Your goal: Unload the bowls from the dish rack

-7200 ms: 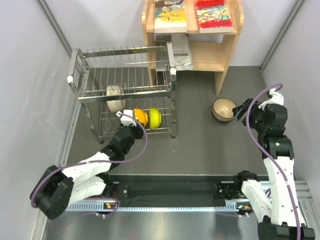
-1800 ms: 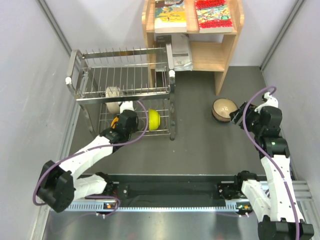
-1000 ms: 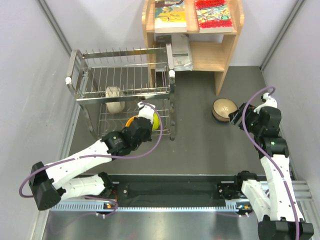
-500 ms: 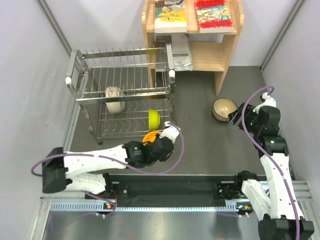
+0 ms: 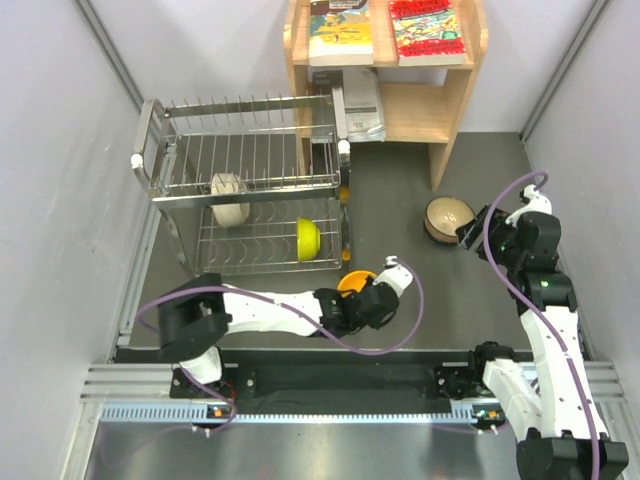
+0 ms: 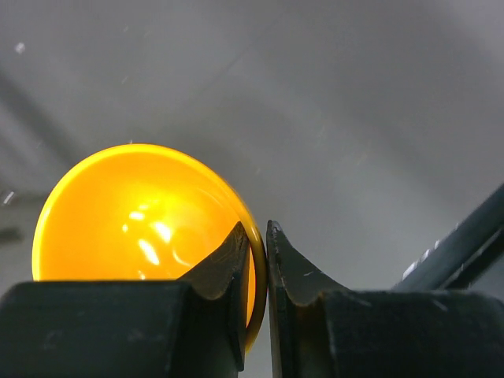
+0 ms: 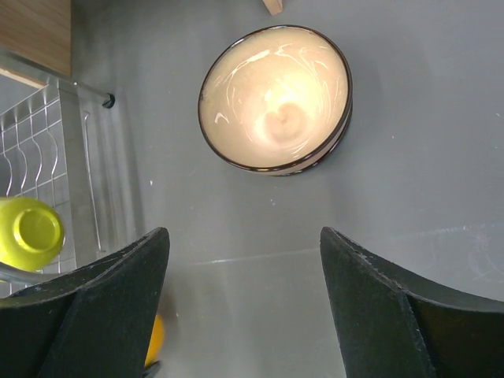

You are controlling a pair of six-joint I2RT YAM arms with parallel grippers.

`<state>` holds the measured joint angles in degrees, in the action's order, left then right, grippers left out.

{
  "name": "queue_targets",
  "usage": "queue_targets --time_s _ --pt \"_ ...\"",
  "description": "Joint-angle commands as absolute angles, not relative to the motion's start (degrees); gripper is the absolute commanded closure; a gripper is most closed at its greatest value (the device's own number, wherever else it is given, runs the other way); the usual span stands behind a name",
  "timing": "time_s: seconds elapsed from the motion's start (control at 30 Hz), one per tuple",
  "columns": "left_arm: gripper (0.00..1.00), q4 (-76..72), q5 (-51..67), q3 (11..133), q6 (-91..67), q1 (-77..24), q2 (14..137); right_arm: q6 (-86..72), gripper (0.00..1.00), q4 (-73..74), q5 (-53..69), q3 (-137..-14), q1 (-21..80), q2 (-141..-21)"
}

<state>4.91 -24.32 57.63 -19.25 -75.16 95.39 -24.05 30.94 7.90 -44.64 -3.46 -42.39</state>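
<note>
My left gripper [image 5: 352, 293] is shut on the rim of the orange bowl [image 5: 354, 283], held out over the grey table right of the dish rack [image 5: 245, 185]; the left wrist view shows the bowl [image 6: 142, 213] pinched between the fingers [image 6: 228, 264]. A cream-white bowl [image 5: 229, 198] and a yellow-green bowl [image 5: 308, 238] stand in the rack. The pinkish-brown bowl [image 5: 447, 218] sits upright on the table; it lies below my open, empty right gripper [image 7: 244, 240] in the right wrist view [image 7: 276, 98]. The teal-blue bowl is out of view.
A wooden bookshelf [image 5: 385, 70] with books stands at the back, right of the rack. Grey walls close in on both sides. The yellow-green bowl [image 7: 27, 232] and rack wires show at the left of the right wrist view.
My left arm drew the orange bowl out of the rack's lower tier and carried it right and nearer, over the open table. The right arm has barely moved.
</note>
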Motion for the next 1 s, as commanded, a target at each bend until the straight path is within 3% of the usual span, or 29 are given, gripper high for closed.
queue_targets --time_s 0.0,0.1,0.23,0.3,0.37,0.5,0.67,0.97 --pt "0.94 -4.5 -24.5 64.2 -15.6 -75.2 100.4 -23.2 0.23 30.1 8.3 -46.5 -3.0 -41.4" --pt "0.94 -4.7 -24.2 67.0 -14.4 -75.1 104.6 -23.2 0.23 29.9 8.5 -46.5 -3.0 -41.3" --pt "0.83 -4.0 -24.1 68.8 -14.9 -75.0 107.4 -22.9 0.23 30.2 8.5 -46.5 -3.0 -41.2" --pt "0.73 -3.7 -24.3 68.6 -15.5 -75.0 107.5 -22.7 0.23 30.3 8.5 -46.5 -3.0 -41.1" --pt "0.56 -3.4 -24.4 68.4 -15.6 -75.1 107.5 -22.7 0.23 30.1 8.9 -46.4 -3.0 -41.0" --pt "0.48 -3.9 -25.3 66.8 -16.3 -75.0 105.8 -22.7 0.23 30.0 9.3 -46.2 -3.0 -41.0" --pt "0.39 -8.1 -28.6 62.1 -16.3 -75.0 95.8 -21.2 0.22 30.1 10.7 -47.5 -1.7 -40.9" --pt "0.32 -4.1 -43.6 56.4 -14.2 -74.7 71.3 -19.7 0.23 35.4 2.6 -49.6 15.0 -45.5"
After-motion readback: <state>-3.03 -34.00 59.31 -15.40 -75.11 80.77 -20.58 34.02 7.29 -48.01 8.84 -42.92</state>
